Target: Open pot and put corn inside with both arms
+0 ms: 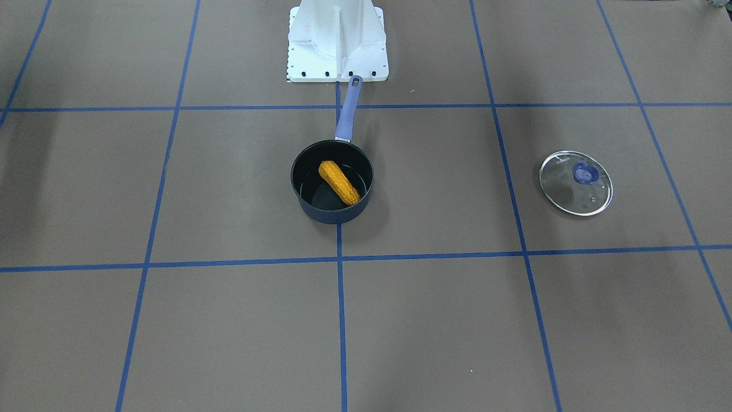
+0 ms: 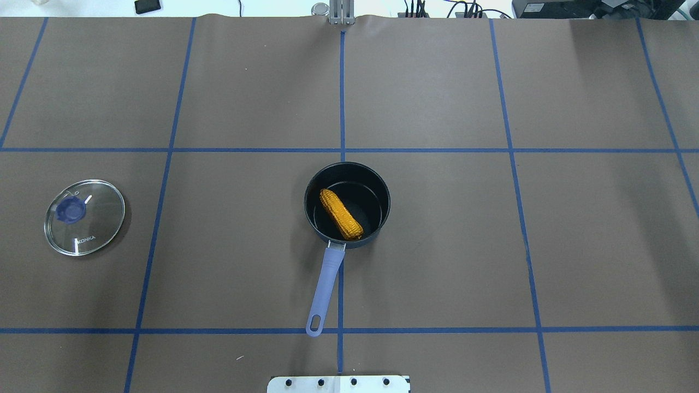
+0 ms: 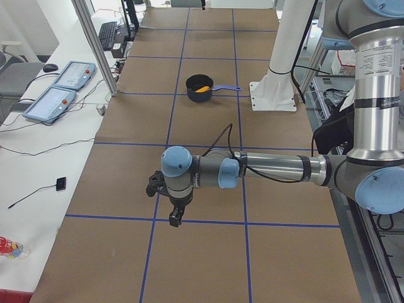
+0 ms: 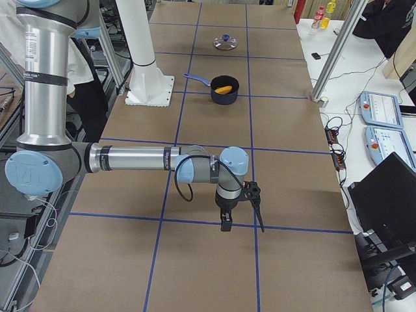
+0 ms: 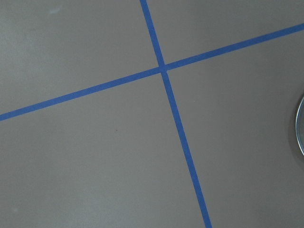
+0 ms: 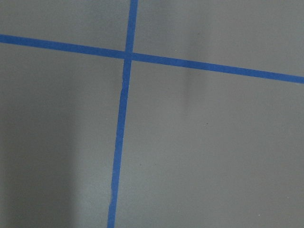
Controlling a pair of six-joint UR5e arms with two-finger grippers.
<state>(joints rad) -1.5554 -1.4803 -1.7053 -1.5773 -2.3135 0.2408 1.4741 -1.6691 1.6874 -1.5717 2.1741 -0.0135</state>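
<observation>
Corn (image 2: 341,214) in pot (image 2: 386,203), lid (image 2: 84,216) off on surface (image 2: 448,273), well apart. My left fingers (image 3: 175,218), right fingers (image 4: 225,223): spread or pressed, cannot tell. Judge task done; avoid nudging pot.

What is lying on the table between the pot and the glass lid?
Nothing: in the overhead view only bare brown table with one blue tape line separates the pot from the glass lid.

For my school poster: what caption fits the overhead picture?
Yellow-orange corn cob lies in the dark round pot, clear glass lid set aside.
</observation>
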